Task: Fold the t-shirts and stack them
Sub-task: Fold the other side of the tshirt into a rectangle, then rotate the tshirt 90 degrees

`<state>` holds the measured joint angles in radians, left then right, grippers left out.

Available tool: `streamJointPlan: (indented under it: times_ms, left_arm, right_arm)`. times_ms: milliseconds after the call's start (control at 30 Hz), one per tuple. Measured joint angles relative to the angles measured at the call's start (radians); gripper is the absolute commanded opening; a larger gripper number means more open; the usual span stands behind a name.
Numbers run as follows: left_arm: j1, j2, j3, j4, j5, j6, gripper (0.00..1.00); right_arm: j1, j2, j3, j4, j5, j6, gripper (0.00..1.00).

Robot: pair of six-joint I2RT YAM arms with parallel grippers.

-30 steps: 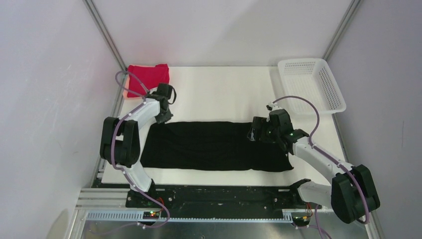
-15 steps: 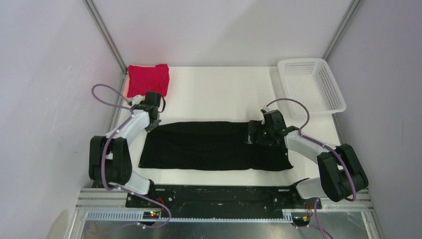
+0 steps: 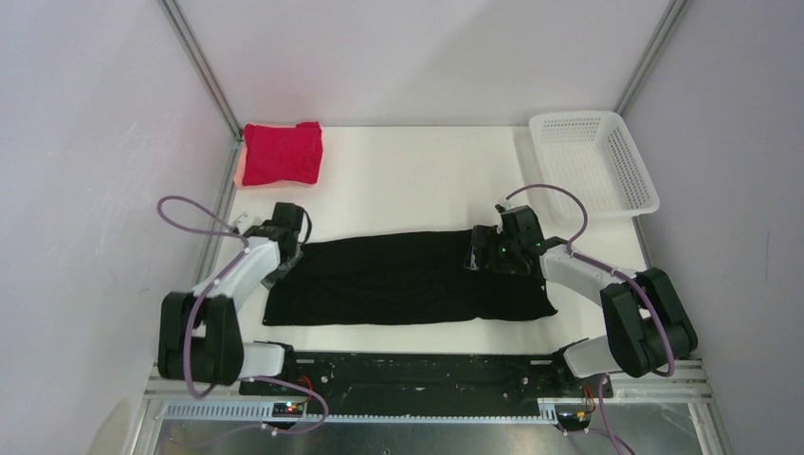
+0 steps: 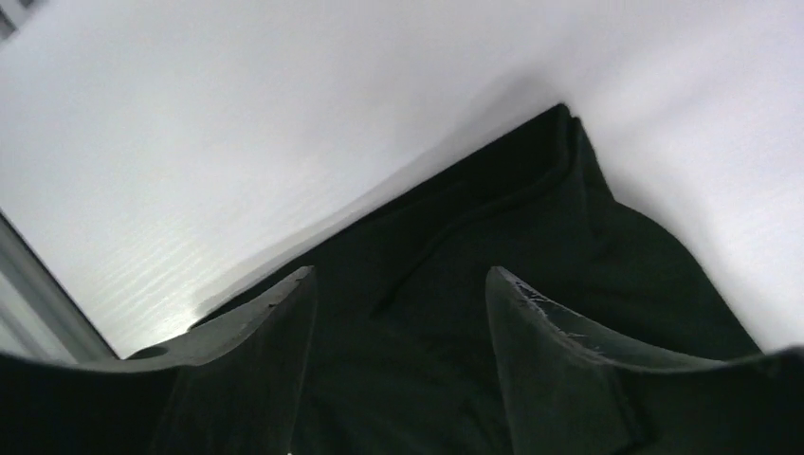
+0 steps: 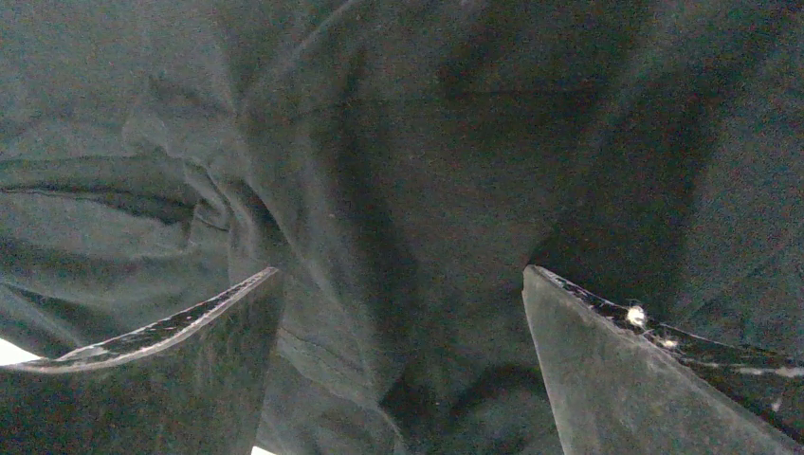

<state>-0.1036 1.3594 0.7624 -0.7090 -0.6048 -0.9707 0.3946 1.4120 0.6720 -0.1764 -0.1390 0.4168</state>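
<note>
The red t-shirt [image 3: 282,154] lies folded at the far-left corner; the black t-shirt [image 3: 408,280] lies mid-table as a long, apparently half-folded band, unstacked, with left gripper [image 4: 398,282] and right gripper [image 5: 400,275] both spread over its ends, pinching nothing.

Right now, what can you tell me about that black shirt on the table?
The black t-shirt is soft cloth, folded into a long strip lying flat across the white table. Its right end is wrinkled. The left gripper hangs open over its far left corner, the right gripper open over its far right part; neither holds it.
</note>
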Motion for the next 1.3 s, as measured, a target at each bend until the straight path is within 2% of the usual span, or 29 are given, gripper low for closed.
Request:
streamJointPlan:
  times_ms: [33,67,200,300,500,667,867,1000,1200,1300]
  left_arm:
    - [0.000,-0.036,-0.002,-0.017,-0.016,-0.014,0.95]
    - [0.000,-0.071,-0.002,-0.029,-0.029,-0.021,0.97]
    - [-0.006,-0.237,0.002,-0.065,-0.069,-0.044,1.00]
    - [-0.056,-0.277,0.050,-0.084,-0.074,-0.016,1.00]
    - [-0.196,-0.123,0.142,0.049,0.089,0.127,1.00]
    - [-0.217,0.016,0.096,0.145,0.215,0.174,1.00]
    - [-0.217,0.100,0.003,0.218,0.300,0.187,1.00]
    - [-0.221,0.119,-0.008,0.245,0.303,0.194,1.00]
    - [-0.246,0.116,-0.011,0.283,0.308,0.184,1.00]
    - [-0.272,0.104,-0.014,0.311,0.343,0.153,1.00]
  right_arm:
    - [0.000,-0.002,0.000,-0.002,0.000,0.000,1.00]
    - [0.000,-0.003,0.000,-0.003,0.001,0.000,1.00]
    - [0.000,-0.027,-0.005,-0.030,0.007,0.001,1.00]
    - [0.000,-0.082,-0.013,-0.059,0.022,0.002,1.00]
    - [0.005,-0.200,-0.015,-0.076,0.037,0.023,1.00]
    - [0.033,-0.173,-0.015,-0.071,0.026,0.077,1.00]
    - [0.027,-0.027,-0.012,-0.053,0.023,0.164,1.00]
    - [-0.021,0.064,0.060,-0.018,0.004,0.217,1.00]
    - [-0.082,0.348,0.363,-0.022,-0.026,0.222,1.00]
    - [-0.104,0.541,0.611,-0.035,-0.035,0.200,1.00]
